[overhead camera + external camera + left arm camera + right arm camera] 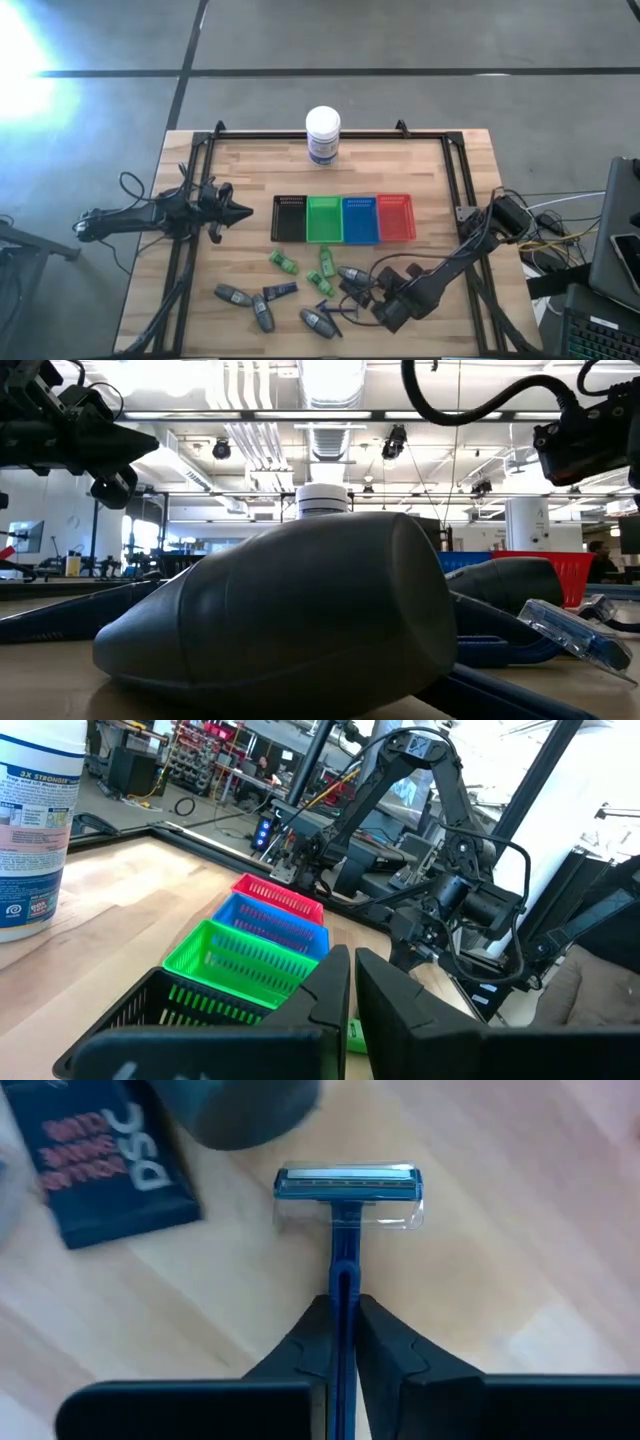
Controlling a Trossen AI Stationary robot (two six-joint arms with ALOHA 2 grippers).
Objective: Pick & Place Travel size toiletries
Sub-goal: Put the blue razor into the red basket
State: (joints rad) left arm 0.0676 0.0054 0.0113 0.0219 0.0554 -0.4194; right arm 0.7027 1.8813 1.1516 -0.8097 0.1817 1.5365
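Near the bench's front edge, right gripper (pixel 345 1342) fingers are shut just over the blue razor (pixel 347 1190) handle, not holding it: next grasp it, lift and carry to a tray; left gripper (pixel 352 982) waits, fingers pressed together.

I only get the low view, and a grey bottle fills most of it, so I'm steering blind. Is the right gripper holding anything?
Observer: No. The right gripper is shut just over the handle of the blue razor.
Operator: And the left one?
Observer: The left gripper is shut on nothing and sits just left of the black tray.
Operator: Anything close to the razor?
Observer: A dark navy packet lies beside its head, not touching it.
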